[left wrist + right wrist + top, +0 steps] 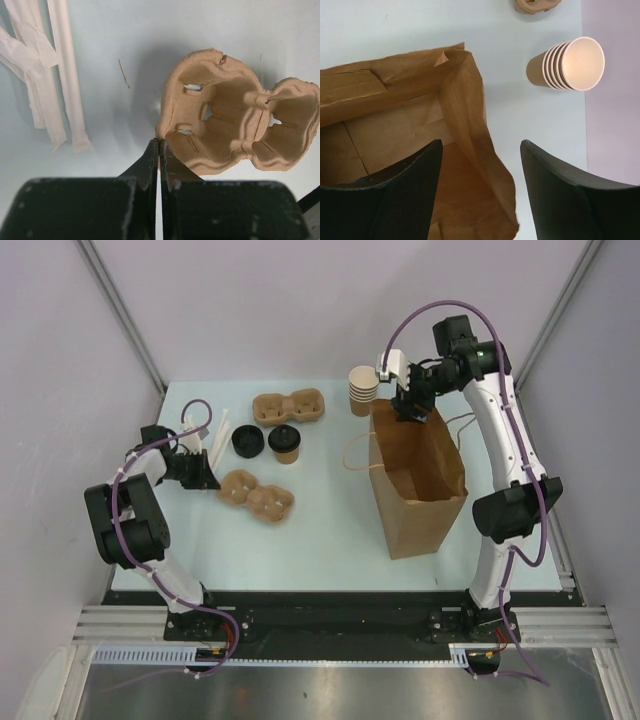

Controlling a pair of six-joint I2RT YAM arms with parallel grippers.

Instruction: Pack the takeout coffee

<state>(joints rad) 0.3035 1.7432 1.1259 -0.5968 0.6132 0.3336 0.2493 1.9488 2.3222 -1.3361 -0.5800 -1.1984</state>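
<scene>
The takeout coffee (285,444), a tan cup with a black lid, stands mid-table, apart from both grippers. My left gripper (207,477) is shut, and in the left wrist view its tips (159,143) touch the rim of a tan pulp cup carrier (235,125); I cannot tell whether they pinch it. My right gripper (411,406) is open over the far edge of the open brown paper bag (415,475). In the right wrist view the right gripper (480,150) straddles the bag's wall (470,115), with one finger inside and one outside.
A loose black lid (248,440) lies left of the coffee. A second carrier (288,406) sits behind it. A stack of lidless cups (362,388) (567,64) stands by the bag's far corner. White wrapped straws (216,435) (50,75) lie at the left.
</scene>
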